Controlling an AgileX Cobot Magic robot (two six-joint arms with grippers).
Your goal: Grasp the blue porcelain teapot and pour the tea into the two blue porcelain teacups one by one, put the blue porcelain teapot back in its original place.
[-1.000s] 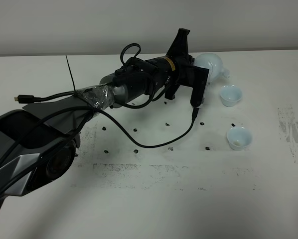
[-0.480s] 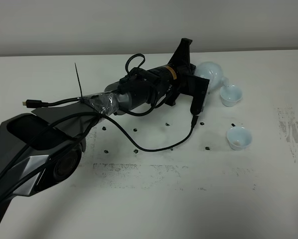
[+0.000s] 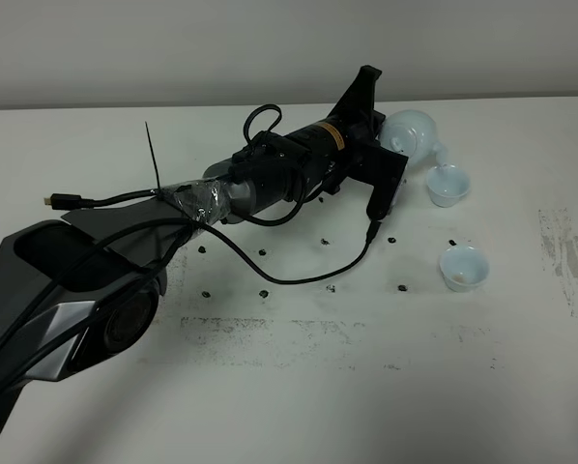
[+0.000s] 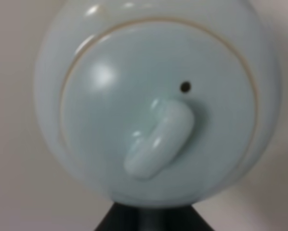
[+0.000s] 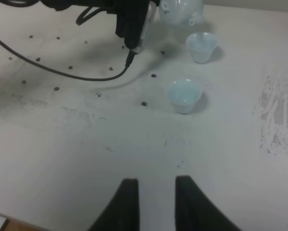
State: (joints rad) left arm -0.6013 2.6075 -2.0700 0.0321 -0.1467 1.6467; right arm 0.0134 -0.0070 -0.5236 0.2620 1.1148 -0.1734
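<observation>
The white table (image 3: 299,406), smudged grey (heaviest toward its right edge), carries a far teacup (image 3: 447,184), a near teacup (image 3: 463,267), scattered dark specks (image 3: 401,287) and a looping black cable (image 3: 299,281).

High overview; left wrist close on teapot (image 4: 153,106); right wrist low, distant, same teapot

Far right, held above the table (image 3: 299,387), the teapot (image 3: 410,133) is just behind the far cup (image 3: 447,184). The near cup (image 3: 463,267) stands in front of that one, apart from it. The left arm (image 3: 270,179) reaches in from the left to the teapot; a cable (image 3: 299,280) trails in front of the arm, left of the near cup.
</observation>
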